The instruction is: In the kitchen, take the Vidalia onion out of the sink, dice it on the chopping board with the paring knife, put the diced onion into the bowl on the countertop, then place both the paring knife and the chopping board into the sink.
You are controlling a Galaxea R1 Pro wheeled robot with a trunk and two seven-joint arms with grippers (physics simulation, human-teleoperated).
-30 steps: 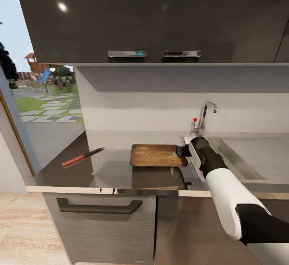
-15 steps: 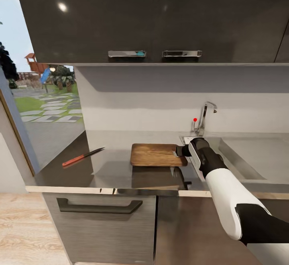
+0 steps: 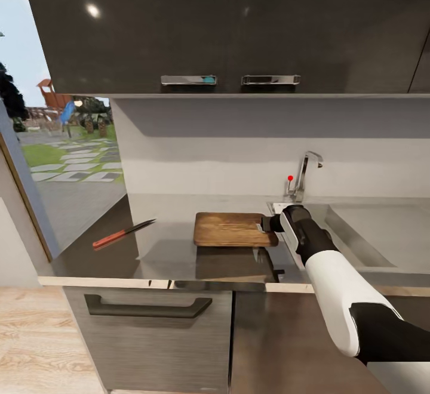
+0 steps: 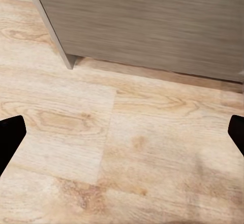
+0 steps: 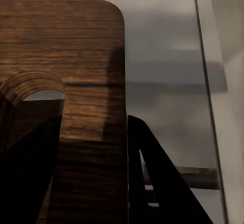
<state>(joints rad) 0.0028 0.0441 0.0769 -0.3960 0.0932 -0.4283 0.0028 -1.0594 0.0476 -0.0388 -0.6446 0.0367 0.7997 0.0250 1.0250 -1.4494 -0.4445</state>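
Note:
The brown chopping board (image 3: 230, 230) hovers just above the grey countertop (image 3: 167, 254), casting a shadow beneath it. My right gripper (image 3: 267, 225) is shut on its right end. In the right wrist view one finger (image 5: 25, 147) sits in the handle slot and the other is outside the chopping board's (image 5: 61, 56) edge. The red-handled paring knife (image 3: 122, 234) lies on the countertop far to the left. The sink (image 3: 382, 236) is to the right of my arm. My left gripper (image 4: 122, 132) hangs open over the wooden floor. The onion and bowl are out of view.
A chrome tap (image 3: 304, 173) with a red knob stands behind the board's right end. Dark wall cabinets (image 3: 227, 30) hang overhead. A drawer with a dark handle (image 3: 146, 307) sits under the counter. A window (image 3: 65, 143) is at the left.
The board and my right gripper have crept very slightly up and to the left. Nothing else has moved.

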